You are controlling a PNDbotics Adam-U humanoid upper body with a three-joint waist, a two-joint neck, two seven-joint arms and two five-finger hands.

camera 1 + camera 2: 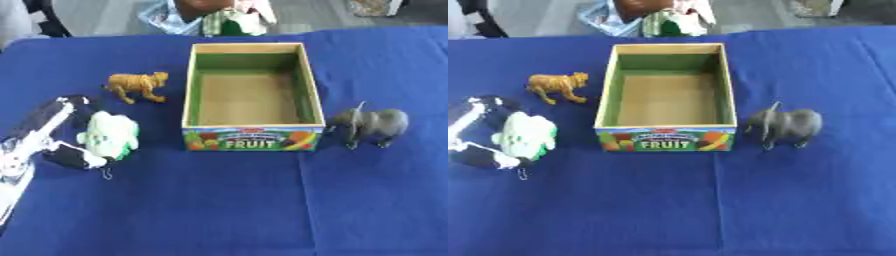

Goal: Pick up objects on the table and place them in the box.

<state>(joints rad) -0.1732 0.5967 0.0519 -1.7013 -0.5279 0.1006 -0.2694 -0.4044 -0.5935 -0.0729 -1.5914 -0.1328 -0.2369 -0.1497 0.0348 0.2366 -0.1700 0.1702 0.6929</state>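
Pick step: left hand curled around the white-green toy, toy between thumb and fingers on the cloth. Box empty, to its right. Next, probably: lift, clear the near wall, release inside. Right hand not visible.

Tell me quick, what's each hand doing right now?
Left hand: curled around the white and green object on the blue cloth.
Right hand: not in view.

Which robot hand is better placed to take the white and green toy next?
Left. The left robot hand already curls around the white and green toy, left of the open cardboard fruit box. The right robot hand is not in view.
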